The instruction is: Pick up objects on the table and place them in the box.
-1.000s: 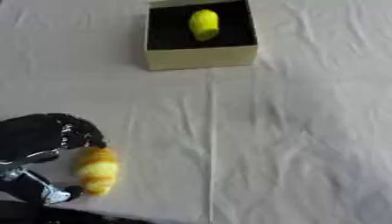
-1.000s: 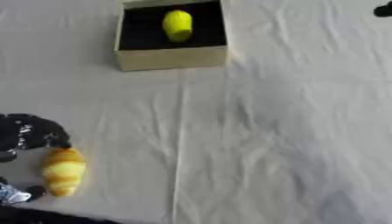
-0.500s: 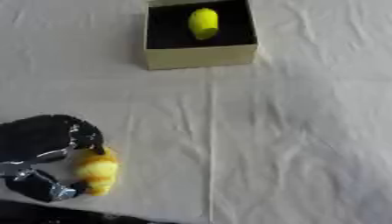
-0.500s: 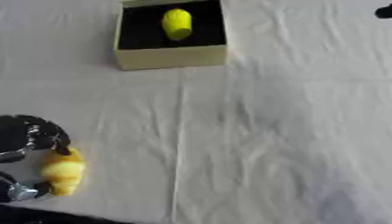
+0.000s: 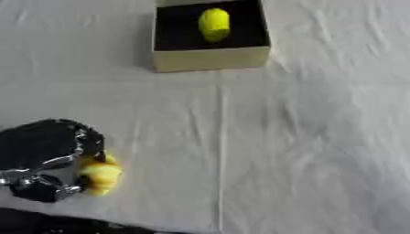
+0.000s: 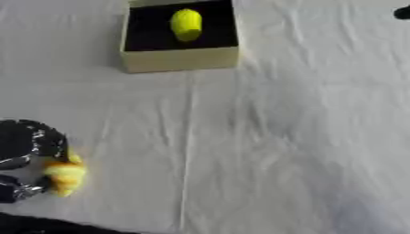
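at the near left corner the left hand [image 5: 44, 164] is curled round a yellow-orange object [image 5: 99, 175], its fingers pinching it from the left so only the right part of the thing shows past them; whether it is clear of the white-clothed worktop [image 5: 304, 151] or resting on it cannot be told. only a dark tip of the right hand shows, at the far right edge of the right eye view. the cloth between here and the far side is creased, with a long fold running near to far up the middle. at the far centre stands the box [image 5: 210, 58], pale-walled with a dark inside, and a yellow object [image 5: 214, 24] already lies in it. the risk from here, as a judgement: the grip covers only one side of the piece, so it could roll out of the fingers on the long carry to the box, or be let go short and hit the near wall
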Controlling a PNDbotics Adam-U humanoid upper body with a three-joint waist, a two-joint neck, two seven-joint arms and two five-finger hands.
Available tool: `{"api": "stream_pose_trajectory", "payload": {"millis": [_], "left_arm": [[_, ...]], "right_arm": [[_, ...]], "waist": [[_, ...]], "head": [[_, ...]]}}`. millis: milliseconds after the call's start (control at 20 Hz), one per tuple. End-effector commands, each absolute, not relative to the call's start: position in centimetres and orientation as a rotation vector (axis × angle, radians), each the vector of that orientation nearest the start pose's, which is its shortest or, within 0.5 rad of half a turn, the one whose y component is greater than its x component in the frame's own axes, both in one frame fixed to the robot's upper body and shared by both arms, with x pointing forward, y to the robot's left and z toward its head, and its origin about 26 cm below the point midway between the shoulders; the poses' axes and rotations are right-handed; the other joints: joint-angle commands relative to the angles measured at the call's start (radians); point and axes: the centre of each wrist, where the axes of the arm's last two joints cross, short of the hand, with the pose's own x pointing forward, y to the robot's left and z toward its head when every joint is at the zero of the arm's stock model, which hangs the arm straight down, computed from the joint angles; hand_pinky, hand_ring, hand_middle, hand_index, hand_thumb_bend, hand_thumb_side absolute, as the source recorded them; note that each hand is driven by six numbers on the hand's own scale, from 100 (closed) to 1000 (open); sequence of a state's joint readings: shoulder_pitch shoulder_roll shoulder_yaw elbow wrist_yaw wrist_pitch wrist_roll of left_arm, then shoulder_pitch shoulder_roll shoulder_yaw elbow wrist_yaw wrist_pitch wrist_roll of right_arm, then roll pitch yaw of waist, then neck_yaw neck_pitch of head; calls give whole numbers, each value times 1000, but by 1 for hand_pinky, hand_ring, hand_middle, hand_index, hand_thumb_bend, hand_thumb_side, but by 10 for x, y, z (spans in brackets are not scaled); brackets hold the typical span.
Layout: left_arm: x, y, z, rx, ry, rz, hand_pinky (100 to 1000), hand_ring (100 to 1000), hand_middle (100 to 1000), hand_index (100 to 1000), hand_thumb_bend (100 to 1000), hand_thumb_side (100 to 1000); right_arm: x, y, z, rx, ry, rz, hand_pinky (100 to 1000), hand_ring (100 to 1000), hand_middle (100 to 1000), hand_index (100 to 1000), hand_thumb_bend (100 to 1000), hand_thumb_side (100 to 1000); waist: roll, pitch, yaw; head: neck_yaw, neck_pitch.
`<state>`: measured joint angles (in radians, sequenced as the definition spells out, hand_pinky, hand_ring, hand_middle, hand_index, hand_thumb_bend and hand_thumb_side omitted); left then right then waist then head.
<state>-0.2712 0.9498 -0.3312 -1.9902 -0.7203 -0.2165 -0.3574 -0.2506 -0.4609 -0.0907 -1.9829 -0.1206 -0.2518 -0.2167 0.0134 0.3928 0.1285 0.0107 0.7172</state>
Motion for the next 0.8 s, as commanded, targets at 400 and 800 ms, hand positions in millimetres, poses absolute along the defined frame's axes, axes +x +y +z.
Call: {"api": "stream_pose_trajectory", "payload": {"millis": [400,800], "left_arm": [[292,286,322,-1281,2380,1974,707,699,591,576,100,100],[293,243,390,-1270,2491,1759,689,677,579,569,100,100]], "right_arm": [[291,-311,216,-306,-2539,184,853,651,674,772,100,638],[292,-309,219,-286,-2550,208,854,652,675,773,100,639]], "waist": [[7,-33,17],[7,-27,-4]], "head": [[-13,8],[-4,-13]]}}
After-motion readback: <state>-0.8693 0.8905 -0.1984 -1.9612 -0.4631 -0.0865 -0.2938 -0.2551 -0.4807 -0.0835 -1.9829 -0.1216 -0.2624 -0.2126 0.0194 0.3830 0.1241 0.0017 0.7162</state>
